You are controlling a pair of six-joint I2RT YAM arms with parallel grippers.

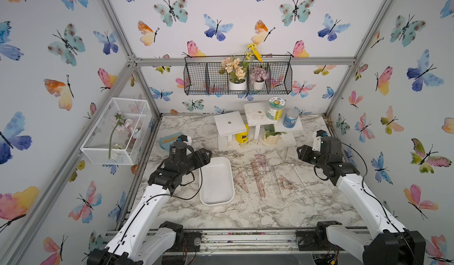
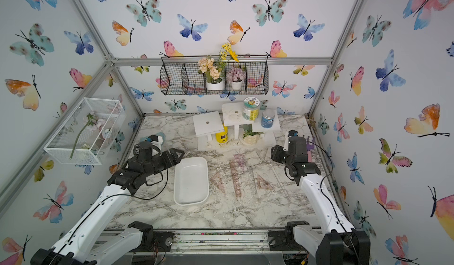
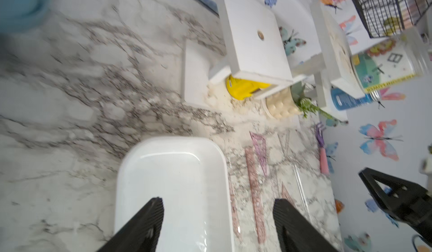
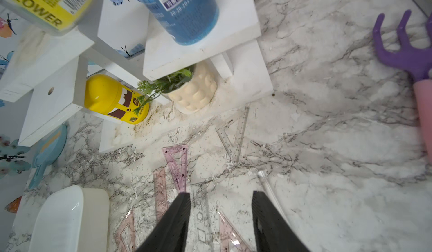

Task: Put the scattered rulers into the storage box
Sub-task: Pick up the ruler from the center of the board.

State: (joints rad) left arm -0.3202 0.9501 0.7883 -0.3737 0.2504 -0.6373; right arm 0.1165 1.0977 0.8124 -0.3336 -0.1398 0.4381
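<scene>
The white storage box (image 1: pixel 216 180) (image 2: pixel 191 180) lies left of centre on the marble top and holds nothing. Right of it lie several rulers: a long pink straight ruler (image 1: pixel 258 177) (image 4: pixel 160 190), pink set squares (image 1: pixel 242 181) (image 1: pixel 286 184), a purple set square (image 4: pixel 177 164) and a clear set square (image 4: pixel 233 136). My left gripper (image 1: pixel 208 156) (image 3: pixel 218 201) hangs open above the box's far end, holding nothing. From the right side my right gripper (image 1: pixel 300 153) (image 4: pixel 221 194) hovers open above the rulers, with a clear stencil ruler (image 4: pixel 201 215) showing below the gap.
A white stepped stand (image 1: pixel 229 123) with jars, a yellow can (image 1: pixel 242 134) and a plant pot (image 1: pixel 270 138) fills the back. A purple-and-pink garden fork (image 4: pixel 406 56) lies by the right wall. A blue dustpan (image 1: pixel 169 139) sits back left, below a white mesh basket (image 1: pixel 115 131).
</scene>
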